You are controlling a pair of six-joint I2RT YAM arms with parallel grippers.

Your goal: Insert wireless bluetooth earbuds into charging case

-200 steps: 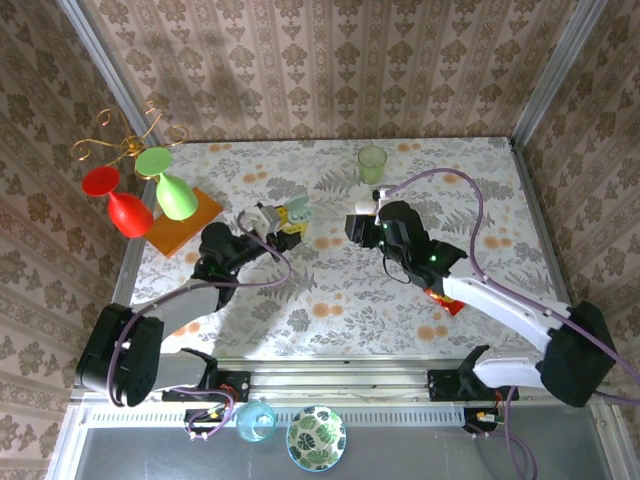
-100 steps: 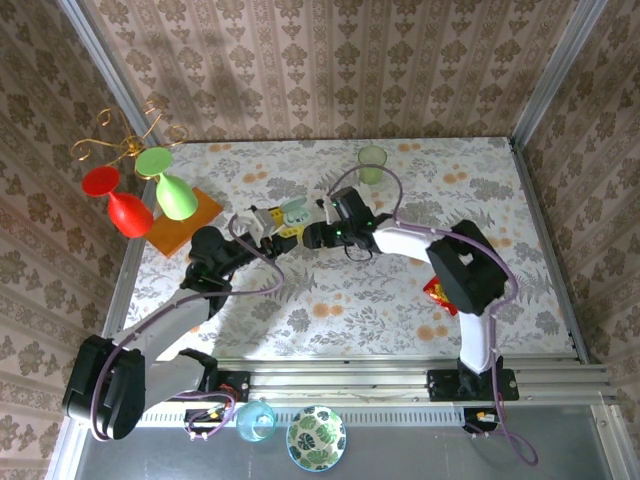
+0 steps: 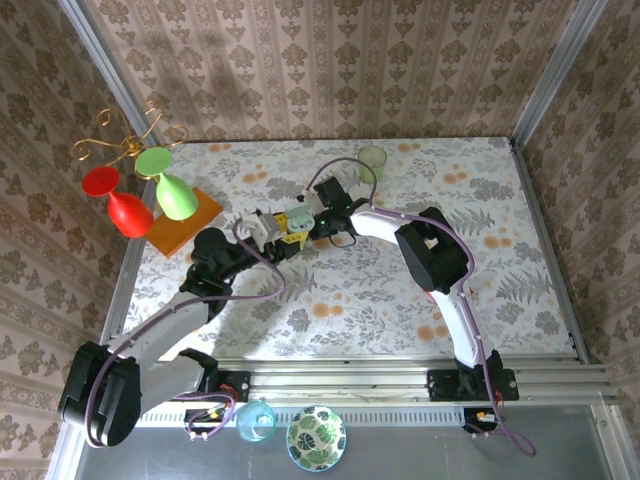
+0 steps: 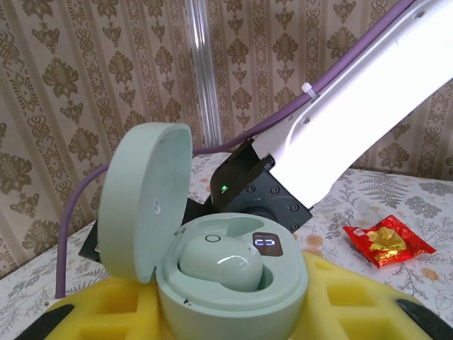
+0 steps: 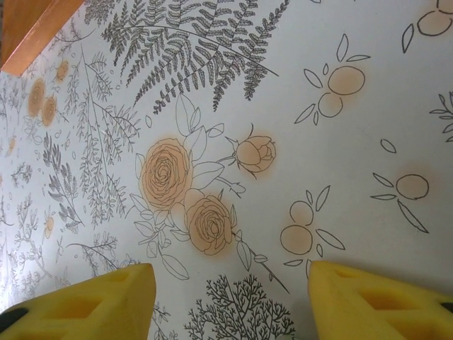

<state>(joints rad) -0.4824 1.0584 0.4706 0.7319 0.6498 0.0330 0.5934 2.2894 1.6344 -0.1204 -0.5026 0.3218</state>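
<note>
Mint earbud, case — in left gripper

Your right arm crowds the room just behind the charging case, whose raised lid walls off one side. Between the right claw's spread fingers, bare bench.

My two arms: white links, black joints, purple cables, yellow foam pads on my jaws

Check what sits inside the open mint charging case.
One pale mint earbud lies in the charging case, beside a small display. What lies under the bud is hidden by it.
</note>
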